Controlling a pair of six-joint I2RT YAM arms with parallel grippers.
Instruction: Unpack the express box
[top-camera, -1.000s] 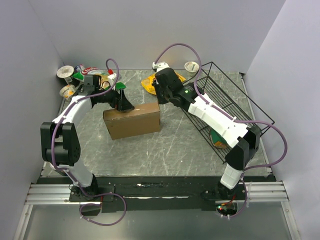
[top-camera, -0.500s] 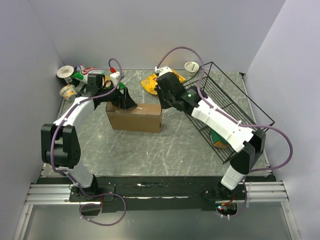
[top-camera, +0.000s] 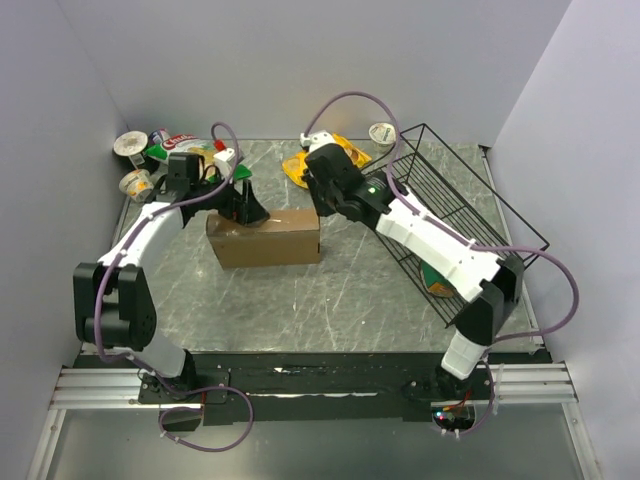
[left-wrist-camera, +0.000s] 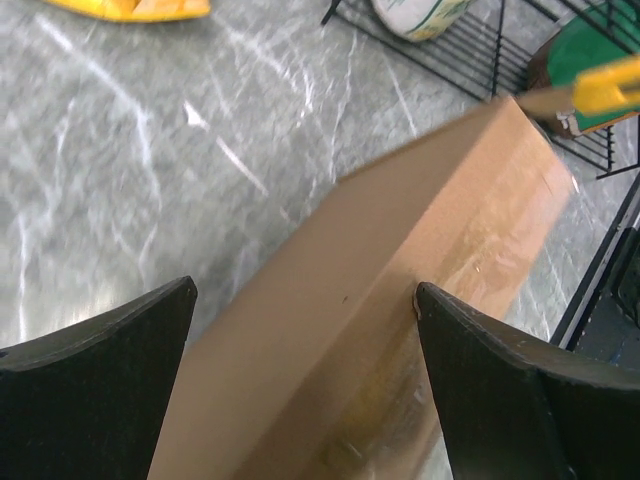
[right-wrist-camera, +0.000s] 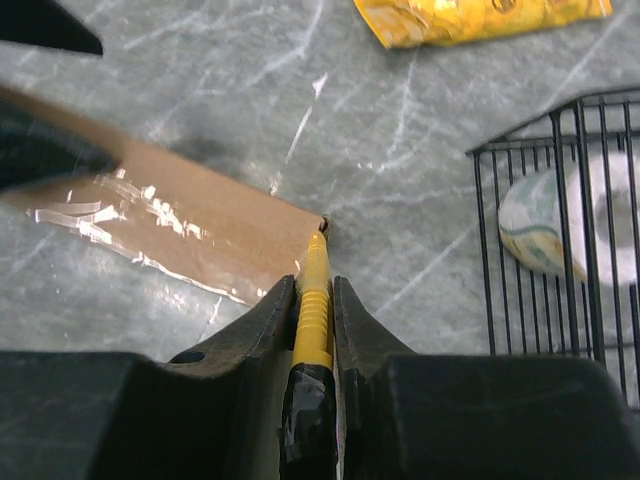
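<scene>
The express box (top-camera: 270, 245) is a brown cardboard mailer standing mid-table, with glossy tape along its top. My left gripper (top-camera: 247, 208) straddles the box's left top edge. In the left wrist view its gripper (left-wrist-camera: 305, 288) has both black fingers set wide around the box (left-wrist-camera: 380, 330), the right fingertip (left-wrist-camera: 430, 300) pressed on its edge. My right gripper (top-camera: 322, 200) is at the box's right top corner. In the right wrist view that gripper (right-wrist-camera: 315, 290) is shut on a yellow cutter (right-wrist-camera: 313, 300) whose tip touches the corner of the box (right-wrist-camera: 200, 220).
A black wire basket (top-camera: 470, 210) stands at the right with a green can (top-camera: 437, 278) inside and a pale cup (right-wrist-camera: 545, 225). A yellow packet (top-camera: 300, 165) lies behind the box. Cups and packets (top-camera: 150, 160) crowd the back left corner. A cup (top-camera: 382, 132) sits at the back.
The box was skewed a second ago, turned and shifted with my left gripper on it, and now sits nearly square. My right gripper with the cutter stayed by the box's right corner.
</scene>
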